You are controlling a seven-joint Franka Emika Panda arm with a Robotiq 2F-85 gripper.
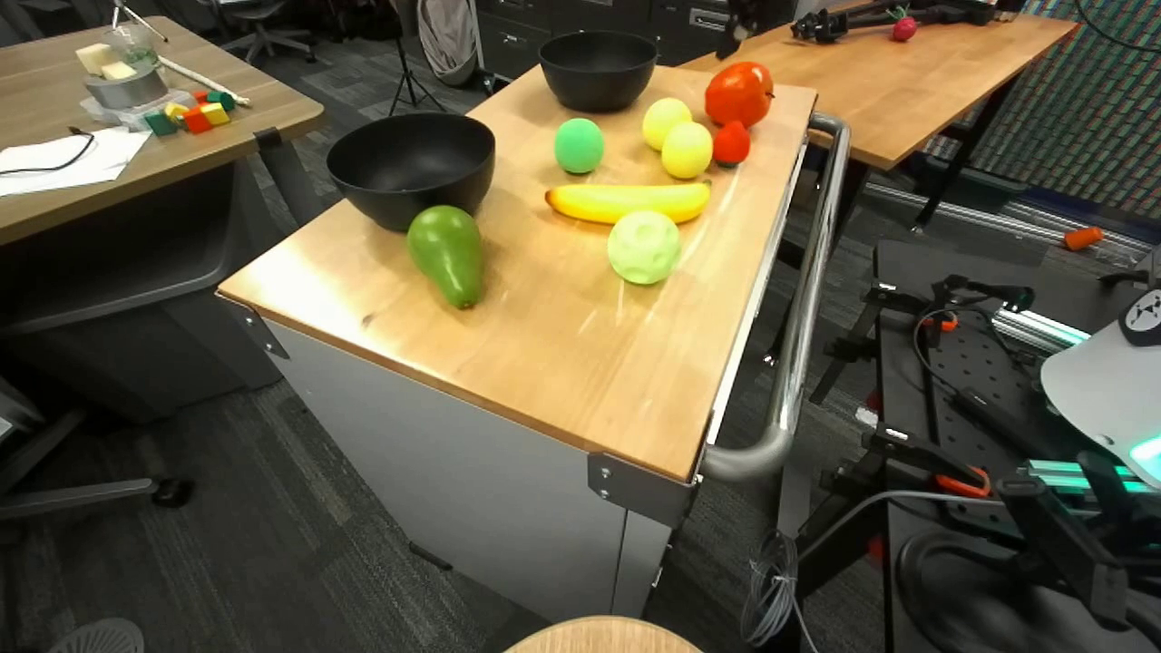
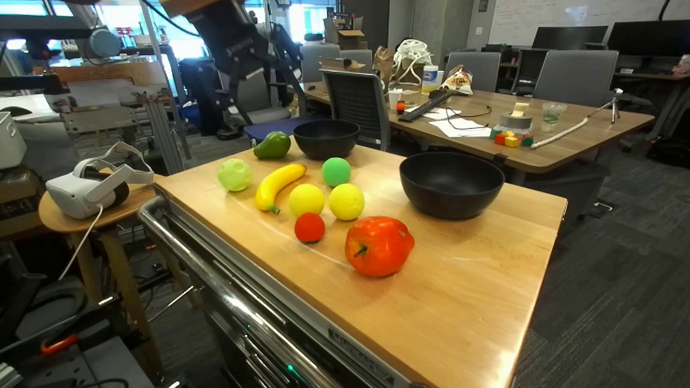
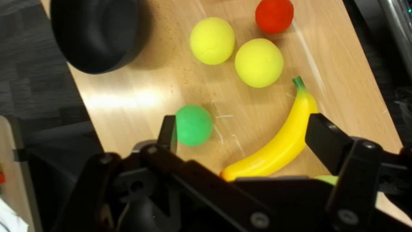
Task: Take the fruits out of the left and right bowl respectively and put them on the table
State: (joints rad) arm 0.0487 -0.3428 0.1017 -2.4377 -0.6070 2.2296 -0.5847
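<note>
Two black bowls stand on the wooden table (image 1: 562,363): one beside the green avocado (image 1: 444,252) (image 2: 272,145), here the bowl (image 1: 399,195) (image 2: 326,141), and a farther bowl (image 1: 599,77) (image 2: 452,188). No fruit shows in their visible insides. The yellow banana (image 1: 626,201) (image 3: 280,145) and the red-orange pepper-like fruit (image 1: 736,93) (image 2: 379,246) lie on the table. The wrist view shows part of one bowl (image 3: 96,32). My gripper (image 3: 241,129) is open and empty above the table, its fingers framing the green ball and banana; it also shows in an exterior view (image 2: 264,97).
Several balls lie on the table: a green ball (image 1: 579,145), two yellow balls (image 1: 687,150) (image 1: 667,123), a red ball (image 1: 731,143) and a pale green ball (image 1: 644,247). A metal handle (image 1: 807,299) runs along one table edge. A headset (image 2: 97,180) sits on a stool.
</note>
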